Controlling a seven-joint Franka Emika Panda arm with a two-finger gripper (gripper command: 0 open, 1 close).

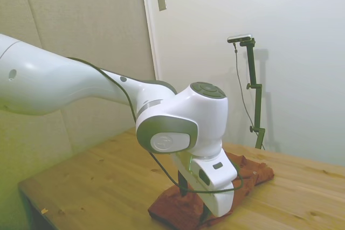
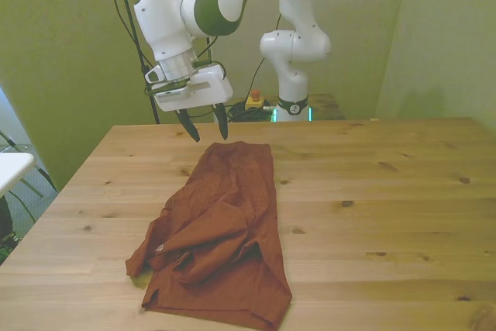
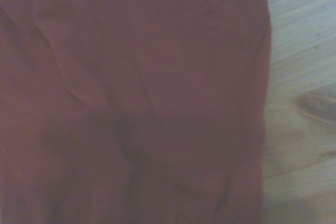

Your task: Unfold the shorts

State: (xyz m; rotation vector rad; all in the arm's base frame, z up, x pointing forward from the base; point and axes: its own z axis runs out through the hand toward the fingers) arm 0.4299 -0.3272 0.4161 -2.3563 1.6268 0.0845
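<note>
The shorts [image 2: 221,230] are rust-brown and lie folded and rumpled on the wooden table [image 2: 387,207], toward the front view's left. My gripper [image 2: 208,134] hangs open just above their far end, touching nothing, with nothing between its fingers. In the side view the white wrist and hand [image 1: 207,187] stand in front of the shorts [image 1: 253,169] and hide their middle. Rust-brown fabric of the shorts [image 3: 131,98] fills most of the wrist view, with bare wood [image 3: 299,77] along one side.
The table stretches bare to the front view's right of the shorts. A white object [image 2: 12,167] stands off the table's left edge. Cables and a small box with a red button [image 2: 253,100] lie behind the far edge by the robot's base.
</note>
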